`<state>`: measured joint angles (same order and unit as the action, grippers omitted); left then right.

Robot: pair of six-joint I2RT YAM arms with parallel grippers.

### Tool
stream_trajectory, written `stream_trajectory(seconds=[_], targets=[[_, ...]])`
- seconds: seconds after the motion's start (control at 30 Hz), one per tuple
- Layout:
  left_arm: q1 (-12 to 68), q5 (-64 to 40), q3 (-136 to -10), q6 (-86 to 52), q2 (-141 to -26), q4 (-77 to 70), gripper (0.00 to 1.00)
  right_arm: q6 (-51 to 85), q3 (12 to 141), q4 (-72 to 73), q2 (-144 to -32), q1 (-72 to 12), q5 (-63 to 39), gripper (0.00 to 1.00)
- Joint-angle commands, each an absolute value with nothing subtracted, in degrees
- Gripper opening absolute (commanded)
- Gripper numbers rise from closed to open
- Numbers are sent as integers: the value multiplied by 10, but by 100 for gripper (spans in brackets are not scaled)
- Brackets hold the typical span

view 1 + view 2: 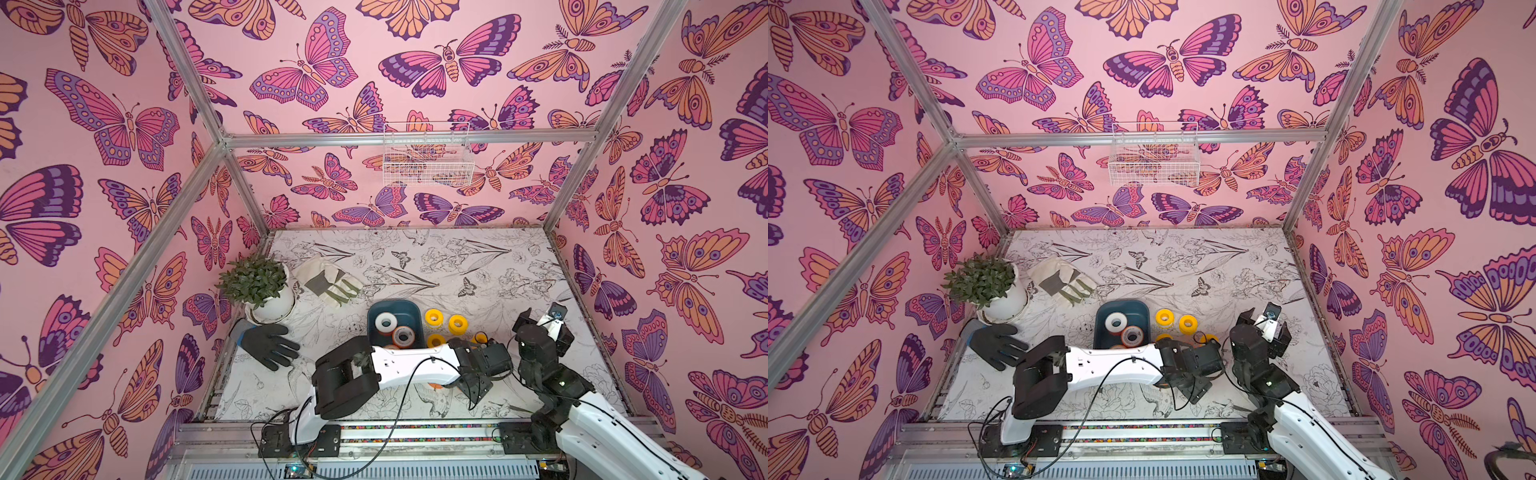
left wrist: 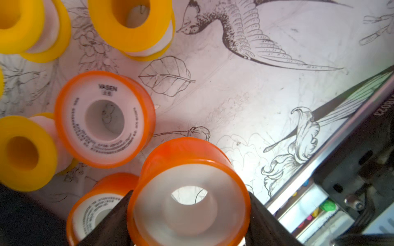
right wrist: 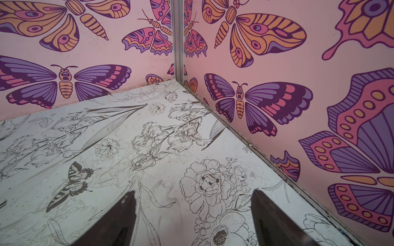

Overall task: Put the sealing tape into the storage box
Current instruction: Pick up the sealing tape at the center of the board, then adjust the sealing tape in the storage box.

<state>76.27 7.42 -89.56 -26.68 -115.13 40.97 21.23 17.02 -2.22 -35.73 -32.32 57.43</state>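
The left gripper [image 2: 190, 192] has its dark, wedge-shaped fingers [image 2: 106, 228] clamped on the held spool [image 2: 191, 225], one finger against each side of its rim. This spool is a short cylinder of glossy, translucent orange plastic. Its face is frosted white, and the table shows through its round centre hole.

Just outside one finger is a second orange spool [image 2: 93, 208], its white face ringed with fine black print. Beyond the fingertips the printed spool [image 2: 104, 119], marked VASEN, lies flat on the table [image 2: 234, 95]. The table is a matte white sheet with line drawings of birds, leaves and flowers. Further out are the yellow spools [image 2: 130, 23], smooth flanged rings with white tape wound between the flanges; one sits just beside the printed spool.

In both top views the storage box [image 1: 399, 309] lies past the left forearm, away from the fingers. It is a shallow dark teal plastic tray with rounded corners. It holds a white-faced spool [image 1: 385, 322] and an orange-rimmed spool [image 1: 402, 336], and a sliver of a third shows at the arm's edge.

The right gripper [image 3: 193, 191] has its fingers wide apart with nothing between them. It hangs over bare table near a corner of the pink butterfly-patterned walls [image 3: 277, 53].
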Motion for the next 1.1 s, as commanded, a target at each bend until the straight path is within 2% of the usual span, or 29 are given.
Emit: stream_trajectory(seconds=[0.0, 0.27, 0.6, 0.77, 1.07], targets=[[764, 118, -879, -286, -1115, 450, 45, 222, 187, -33, -356, -320, 583, 88], [757, 171, -833, -304, -1036, 490, 44, 222, 188, -34, -357, -319, 583, 88], [704, 183, -731, -325, -916, 494, 43, 222, 192, -33, -365, -319, 583, 88], [669, 153, -685, -327, -872, 479, 43, 222, 193, -33, -369, -319, 582, 88], [611, 33, -611, -321, -829, 397, 41, 222, 196, -33, -375, -318, 582, 88]])
